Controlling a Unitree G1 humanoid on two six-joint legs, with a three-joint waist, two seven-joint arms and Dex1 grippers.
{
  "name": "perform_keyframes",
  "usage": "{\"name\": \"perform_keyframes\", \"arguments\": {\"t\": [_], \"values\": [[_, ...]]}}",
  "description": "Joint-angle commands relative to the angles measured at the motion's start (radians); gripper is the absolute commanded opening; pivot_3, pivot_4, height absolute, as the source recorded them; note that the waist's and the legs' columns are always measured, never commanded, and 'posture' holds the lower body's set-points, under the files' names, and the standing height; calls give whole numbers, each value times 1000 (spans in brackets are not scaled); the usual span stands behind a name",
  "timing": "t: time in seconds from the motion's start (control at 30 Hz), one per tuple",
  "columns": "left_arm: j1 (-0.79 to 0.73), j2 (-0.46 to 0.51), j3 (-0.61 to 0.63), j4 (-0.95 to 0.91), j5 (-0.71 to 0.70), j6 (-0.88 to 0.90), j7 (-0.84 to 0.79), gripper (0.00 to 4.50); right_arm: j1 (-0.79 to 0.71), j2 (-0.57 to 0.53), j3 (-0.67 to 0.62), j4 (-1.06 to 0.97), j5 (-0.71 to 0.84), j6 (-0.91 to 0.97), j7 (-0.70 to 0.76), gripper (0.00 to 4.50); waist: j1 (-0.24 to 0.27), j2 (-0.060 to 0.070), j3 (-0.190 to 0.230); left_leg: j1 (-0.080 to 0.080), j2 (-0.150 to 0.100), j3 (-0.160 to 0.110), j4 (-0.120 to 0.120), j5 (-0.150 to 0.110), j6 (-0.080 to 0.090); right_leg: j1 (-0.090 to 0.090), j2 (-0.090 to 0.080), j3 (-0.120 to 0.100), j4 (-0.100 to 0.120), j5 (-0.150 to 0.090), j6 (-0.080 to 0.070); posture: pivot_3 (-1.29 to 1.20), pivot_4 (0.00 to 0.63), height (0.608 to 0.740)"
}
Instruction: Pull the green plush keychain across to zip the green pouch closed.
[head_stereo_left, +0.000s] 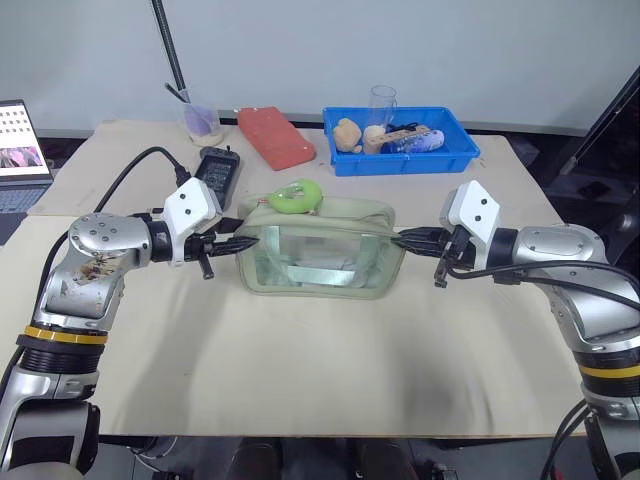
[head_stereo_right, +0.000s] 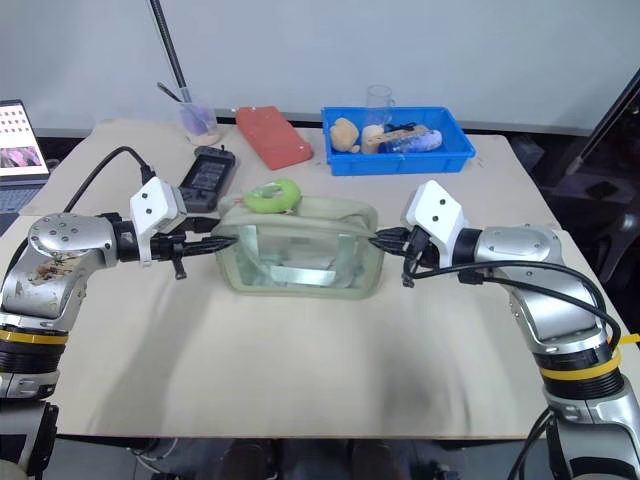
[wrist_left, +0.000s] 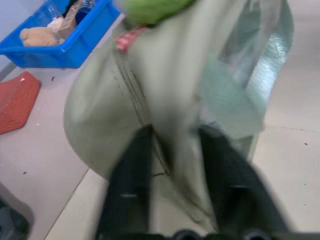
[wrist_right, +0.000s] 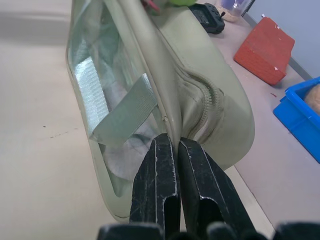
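The green pouch (head_stereo_left: 320, 265) stands in the middle of the table, its clear side panel facing me. The green plush keychain (head_stereo_left: 295, 196) lies on the pouch's top, towards its left end, with a bit of pink beside it (wrist_left: 127, 40). My left gripper (head_stereo_left: 240, 243) is at the pouch's left end; in the left wrist view its fingers (wrist_left: 132, 165) sit on either side of a fold of the pouch's end fabric. My right gripper (head_stereo_left: 400, 239) is shut on the fabric edge at the pouch's right end, just below the zipper's end (wrist_right: 207, 100).
A blue plastic tray (head_stereo_left: 400, 163) with a tan plush toy (head_stereo_left: 347, 133) and a clear cup stands at the back right. A red block (head_stereo_left: 275, 137), a black power adapter (head_stereo_left: 218, 168) with its cable, and a small cup (head_stereo_left: 200, 120) lie behind the pouch. A laptop (head_stereo_left: 20, 150) sits far left.
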Motion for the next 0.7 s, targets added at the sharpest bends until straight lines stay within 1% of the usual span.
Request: {"name": "perform_keyframes", "arguments": {"t": [0.03,0.1,0.17,0.2,0.3,0.37,0.4,0.43,0.47,0.5,0.53,0.63,0.7], "values": [[-3,17,27,-37,-6,6,2,40,-21,-8,-20,-16,-2,-4,1,0,0,0,0,0,0,0,0,0,0,0,0,0,0,0,0,0,150,740],[-1,22,25,-43,-5,14,1,40,-27,-6,-24,-18,9,13,1,0,0,0,0,0,0,0,0,0,0,0,0,0,0,0,0,0,150,740],[2,25,24,-48,-1,15,1,0,-39,-20,-34,-16,34,47,19,808,0,0,0,0,0,0,0,0,0,0,0,0,0,0,0,0,150,740],[2,25,23,-48,0,14,2,0,-44,-27,-37,-15,41,56,29,1081,-1,0,0,0,0,0,0,0,0,0,0,0,0,0,0,0,150,740],[9,31,17,-50,11,4,0,0,-78,-85,-61,19,60,63,96,2104,0,0,0,0,0,0,0,0,0,0,0,0,0,0,0,0,150,740],[14,32,14,-48,18,-4,3,0,-132,-113,-76,61,87,73,136,2819,0,0,0,0,0,0,0,0,0,0,0,0,0,0,0,0,150,740],[17,32,12,-48,21,-7,5,0,-185,-107,-78,95,100,78,142,3081,0,0,0,0,0,1,0,0,0,0,-1,0,-1,0,0,0,150,740],[18,31,11,-49,23,-9,7,0,-237,-87,-80,125,120,92,142,3469,-4,0,0,0,0,0,0,0,0,0,0,0,-1,0,0,0,150,740],[17,29,8,-49,26,-11,9,0,-290,-55,-70,162,122,92,137,3748,-10,1,0,0,0,1,0,0,0,0,0,0,0,0,0,0,150,740],[16,29,5,-49,30,-15,10,0,-341,-16,-51,203,114,82,126,4156,-11,1,0,1,0,1,0,0,0,-1,0,0,0,1,-1,0,150,740],[15,28,3,-50,34,-18,11,0,-372,10,-37,231,105,73,120,4450,-13,1,0,1,1,0,0,0,0,-1,0,0,0,1,-1,0,150,740],[10,25,1,-47,39,-21,11,0,-467,129,41,344,21,4,76,4484,-11,1,0,2,1,0,-1,0,0,-1,1,0,2,1,-2,0,150,740],[13,25,0,-47,44,-25,11,0,-522,217,74,414,-10,-3,40,4484,-10,1,0,1,1,0,-1,0,0,-1,1,0,2,1,-2,0,150,740]]}}
